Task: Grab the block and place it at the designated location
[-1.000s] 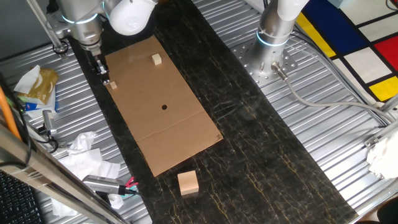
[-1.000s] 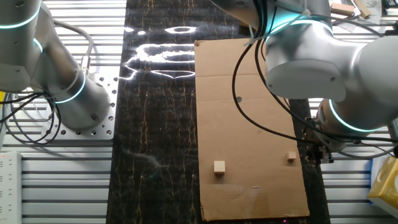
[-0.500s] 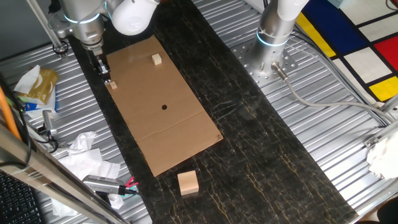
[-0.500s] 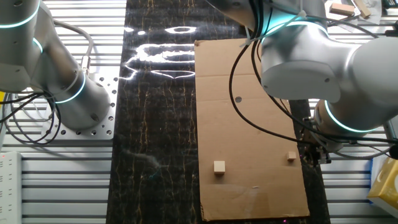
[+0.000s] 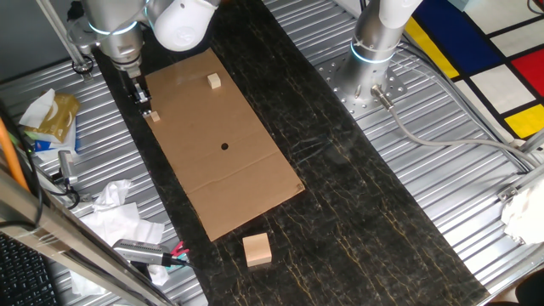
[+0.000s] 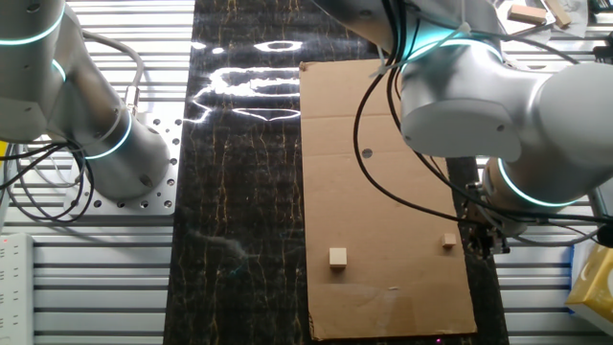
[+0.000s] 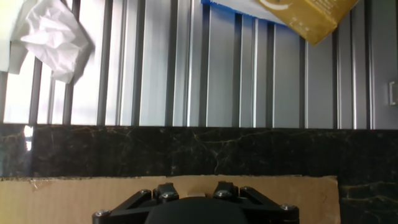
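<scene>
The tiny tan block (image 5: 155, 116) lies on the left edge of the brown cardboard sheet (image 5: 229, 178); it also shows in the other fixed view (image 6: 448, 241). My gripper (image 5: 142, 102) hangs close over it, at the sheet's edge (image 6: 478, 233). In the hand view the block (image 7: 198, 193) shows between my two fingers (image 7: 165, 190), which stand apart and clear of its sides. The black dot (image 5: 224, 146) marks the middle of the sheet, well away from the block, and shows in the other fixed view (image 6: 367, 152).
A slightly bigger pale block (image 5: 213, 81) lies on the sheet's far end. A large wooden cube (image 5: 257, 249) sits on the black marble strip near the front. Crumpled tissue (image 5: 119, 212) and a gold packet (image 5: 55, 115) lie left of the strip. A second arm's base (image 5: 374, 42) stands at the right.
</scene>
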Controlling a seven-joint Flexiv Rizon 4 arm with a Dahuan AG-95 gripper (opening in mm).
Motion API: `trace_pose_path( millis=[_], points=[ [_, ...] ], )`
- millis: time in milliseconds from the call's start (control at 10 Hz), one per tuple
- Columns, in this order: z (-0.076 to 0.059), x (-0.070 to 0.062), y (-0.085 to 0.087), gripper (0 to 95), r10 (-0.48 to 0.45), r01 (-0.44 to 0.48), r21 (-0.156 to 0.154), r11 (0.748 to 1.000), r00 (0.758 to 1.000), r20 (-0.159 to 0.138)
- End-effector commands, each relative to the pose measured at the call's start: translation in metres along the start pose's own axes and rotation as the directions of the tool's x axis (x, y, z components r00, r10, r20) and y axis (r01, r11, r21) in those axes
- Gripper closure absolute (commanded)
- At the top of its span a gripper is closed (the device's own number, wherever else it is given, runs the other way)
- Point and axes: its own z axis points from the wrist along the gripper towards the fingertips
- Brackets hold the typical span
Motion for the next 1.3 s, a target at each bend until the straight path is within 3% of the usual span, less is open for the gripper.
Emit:
trace_pose_path(
  millis=[100,1300],
  points=[
    [0.001,0.0,0.0,57.0,0.003,-0.003,-0.001,1.0,1.0,0.001],
    [0.014,0.0,-0.002,57.0,0.003,-0.003,-0.003,1.0,1.0,0.004]
  ],
)
